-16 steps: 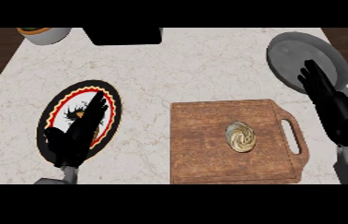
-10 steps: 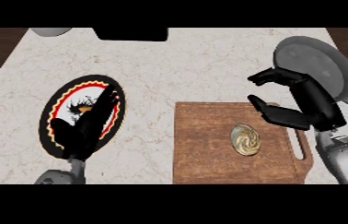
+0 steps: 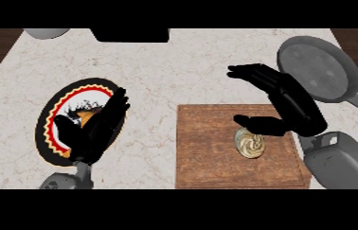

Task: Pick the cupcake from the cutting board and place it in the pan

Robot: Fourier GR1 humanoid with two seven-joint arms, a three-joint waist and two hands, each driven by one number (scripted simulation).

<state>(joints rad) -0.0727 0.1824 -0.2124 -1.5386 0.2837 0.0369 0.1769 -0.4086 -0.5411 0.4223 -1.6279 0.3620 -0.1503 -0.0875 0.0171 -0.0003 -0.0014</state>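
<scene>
Nearest the lower edge, two grey forearms enter the view, one each side. One brown wooden rectangular cutting board (image 3: 210, 148) lies on the pale marbled surface (image 3: 182, 73) at lower right. On its right half sits one round cupcake with swirled cream-coloured frosting (image 3: 250, 144), seen from above. The right robot hand (image 3: 287, 101) hangs over the board's upper right part, fingers extended and spread toward the left, holding nothing; its thumb (image 3: 259, 124) reaches across just above the cupcake's upper edge, and contact cannot be told from this angle. At lower left, the left robot hand (image 3: 94, 129) shows open, fingers straight and pointing away, lying over one oval black plate with a red and yellow scalloped rim (image 3: 52, 115). Farther back at right, one round grey metal pan (image 3: 315, 68) rests on the surface beyond the board, partly behind the right robot hand. At the far edge: one grey rounded object (image 3: 45, 33) at left, one black block (image 3: 129, 35) beside it.
</scene>
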